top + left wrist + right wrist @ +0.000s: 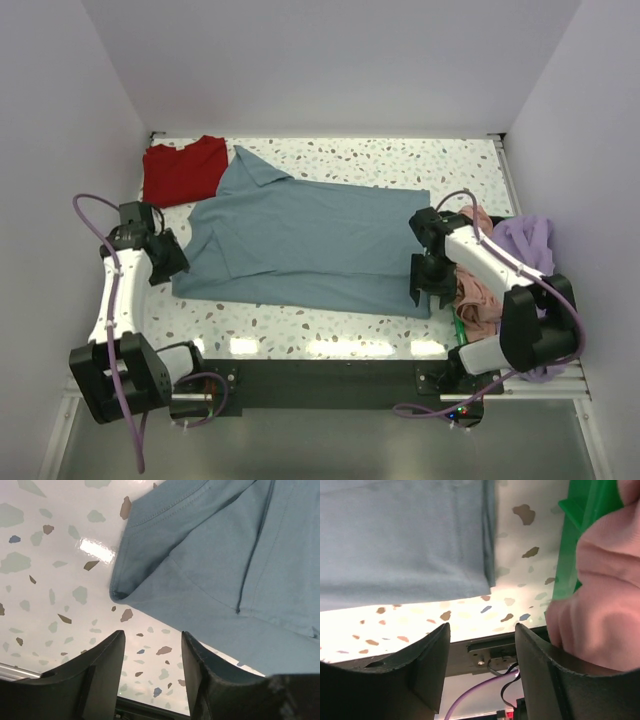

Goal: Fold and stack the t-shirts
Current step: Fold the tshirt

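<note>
Left gripper (152, 636), right gripper (482, 628) gape empty; slate-blue t-shirt (310, 240) flat (pink t-shirt (482, 302) half-hidden).

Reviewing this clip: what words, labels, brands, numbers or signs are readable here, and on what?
None readable in any view. The slate-blue t-shirt, red t-shirt, pink shirt and lavender shirt are plain, with no print or tag showing; the speckled table bears no markings.
</note>
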Robot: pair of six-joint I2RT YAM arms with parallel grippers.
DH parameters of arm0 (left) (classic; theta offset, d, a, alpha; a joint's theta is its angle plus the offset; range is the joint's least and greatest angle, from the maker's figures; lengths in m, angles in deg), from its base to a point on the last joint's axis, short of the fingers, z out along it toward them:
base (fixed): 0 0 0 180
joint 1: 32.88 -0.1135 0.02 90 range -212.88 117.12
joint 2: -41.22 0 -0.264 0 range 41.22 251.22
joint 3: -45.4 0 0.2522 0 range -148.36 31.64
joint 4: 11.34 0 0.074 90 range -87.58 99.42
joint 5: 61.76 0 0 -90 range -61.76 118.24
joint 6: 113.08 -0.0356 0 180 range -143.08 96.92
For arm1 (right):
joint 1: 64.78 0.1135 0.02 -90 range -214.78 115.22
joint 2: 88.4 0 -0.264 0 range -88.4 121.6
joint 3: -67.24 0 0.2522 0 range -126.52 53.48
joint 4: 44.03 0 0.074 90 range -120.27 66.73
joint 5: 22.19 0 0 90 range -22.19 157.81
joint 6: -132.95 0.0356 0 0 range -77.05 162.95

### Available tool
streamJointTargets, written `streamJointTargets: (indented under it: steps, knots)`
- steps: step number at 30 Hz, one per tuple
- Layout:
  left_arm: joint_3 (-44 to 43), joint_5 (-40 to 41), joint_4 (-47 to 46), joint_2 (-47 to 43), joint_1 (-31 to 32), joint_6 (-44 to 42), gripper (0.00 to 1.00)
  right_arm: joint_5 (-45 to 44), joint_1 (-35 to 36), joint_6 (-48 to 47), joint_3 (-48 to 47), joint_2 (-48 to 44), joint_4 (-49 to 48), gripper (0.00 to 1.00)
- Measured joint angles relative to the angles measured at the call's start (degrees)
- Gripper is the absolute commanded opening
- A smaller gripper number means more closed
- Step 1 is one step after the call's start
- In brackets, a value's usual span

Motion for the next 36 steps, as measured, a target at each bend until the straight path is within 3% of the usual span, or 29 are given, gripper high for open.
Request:
streamJointTargets:
  steps: [5, 10, 15, 22, 36]
  knots:
    - [0.2, -1.6, -2.2, -4.2, 3.5, 0.5, 0.42, 3.0, 0.5, -1.2, -3.6, -1.8, -0.3, 0.58]
    - [3.7, -4.7, -8.9, -4.6, 16.9, 6.0, 0.36, 5.9, 2.0, -1.7, -6.8, -1.9, -1.8, 0.58]
    - [5.5, -5.5, -13.6, 1.2, 24.8, 10.3, 0.32, 7.4, 3.3, -1.6, -8.4, -1.9, -2.9, 0.58]
    - [6.2, -5.1, -17.4, 7.8, 25.6, 11.9, 0.29, 9.0, 4.1, -1.0, -8.3, -2.2, -4.0, 0.58]
    - [8.2, 1.5, -18.6, 9.4, 25.6, 11.9, 0.31, 9.4, 4.5, 0.8, -4.7, -6.5, -4.7, 0.58]
